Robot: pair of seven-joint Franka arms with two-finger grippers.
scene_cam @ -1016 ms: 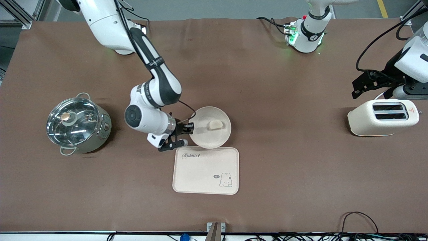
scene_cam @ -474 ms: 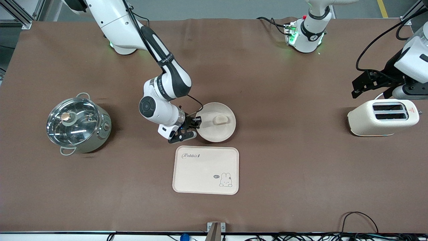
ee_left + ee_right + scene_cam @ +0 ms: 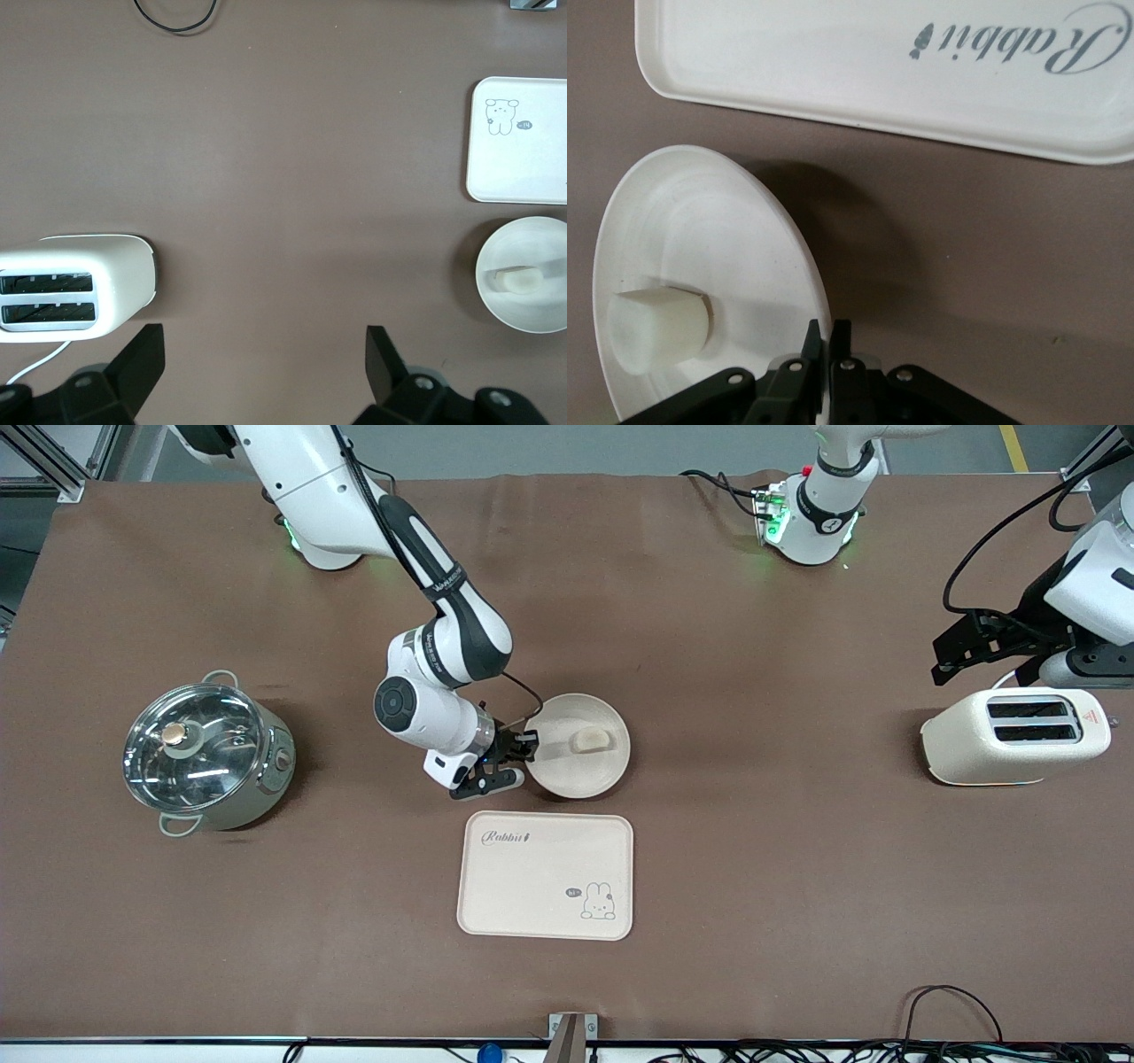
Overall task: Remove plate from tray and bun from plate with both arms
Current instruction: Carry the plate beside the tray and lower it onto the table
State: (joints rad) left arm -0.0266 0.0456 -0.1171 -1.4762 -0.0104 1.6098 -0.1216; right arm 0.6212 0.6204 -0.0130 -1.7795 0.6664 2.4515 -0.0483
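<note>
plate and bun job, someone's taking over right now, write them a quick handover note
Right gripper: shut on the plate's rim.
Left gripper: open, waiting above the toaster.
Plate: clear of the tray, farther from the front camera than the tray; whether it rests on the table is unclear.
Bun: on the plate.
Done: plate off tray.
Left: release plate, take bun off.

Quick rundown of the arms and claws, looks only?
Both arms are glossy white with black joint bands. The right arm has a black forearm section with small white lettering and a thin black cable looping to its black two-finger right claw. The left claw is black too, with wedge-shaped fingers.
</note>
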